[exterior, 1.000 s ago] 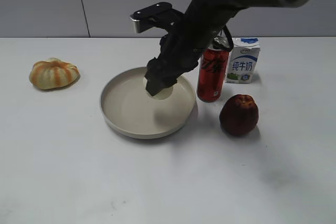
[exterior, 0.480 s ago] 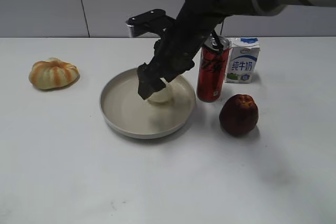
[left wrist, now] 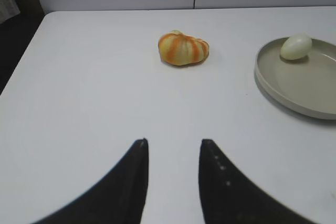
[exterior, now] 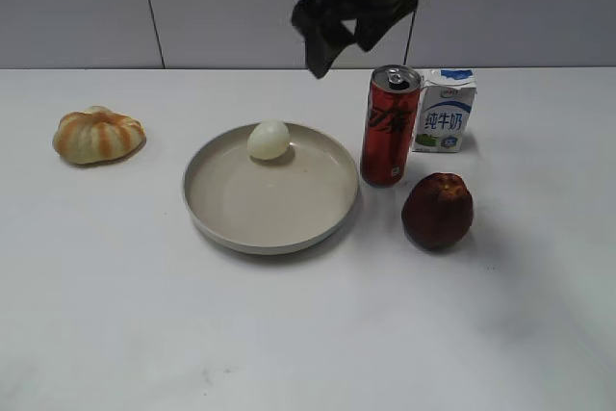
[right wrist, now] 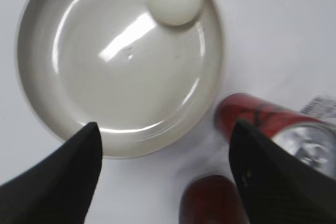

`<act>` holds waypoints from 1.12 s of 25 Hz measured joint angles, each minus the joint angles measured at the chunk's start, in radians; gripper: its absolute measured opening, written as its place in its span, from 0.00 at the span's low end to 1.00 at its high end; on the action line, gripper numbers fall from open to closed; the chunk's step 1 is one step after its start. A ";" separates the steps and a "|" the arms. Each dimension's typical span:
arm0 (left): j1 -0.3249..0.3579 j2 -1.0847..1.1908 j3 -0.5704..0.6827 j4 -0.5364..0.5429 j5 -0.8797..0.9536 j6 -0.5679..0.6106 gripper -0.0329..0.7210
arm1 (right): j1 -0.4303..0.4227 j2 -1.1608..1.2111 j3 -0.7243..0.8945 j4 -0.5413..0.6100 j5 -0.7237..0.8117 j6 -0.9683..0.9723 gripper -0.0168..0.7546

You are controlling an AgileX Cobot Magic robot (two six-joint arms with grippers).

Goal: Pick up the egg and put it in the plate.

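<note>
L to R: left gripper [left wrist: 173, 182] high over bare table [exterior: 115, 315], jaws a little apart, empty. Egg [exterior: 269, 140] now free at plate's [exterior: 221, 223] far rim. Right gripper [exterior: 339, 40] has risen clear, jaws wide, empty.

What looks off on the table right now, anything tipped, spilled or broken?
Nothing stands out. The egg lies whole inside the plate, near its far rim. The can and milk carton stand upright, with no spill showing. Both grippers hold nothing.
</note>
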 joint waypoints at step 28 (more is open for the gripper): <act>0.000 0.000 0.000 0.000 0.000 0.000 0.36 | -0.558 -0.706 0.665 -0.029 -0.014 0.063 0.75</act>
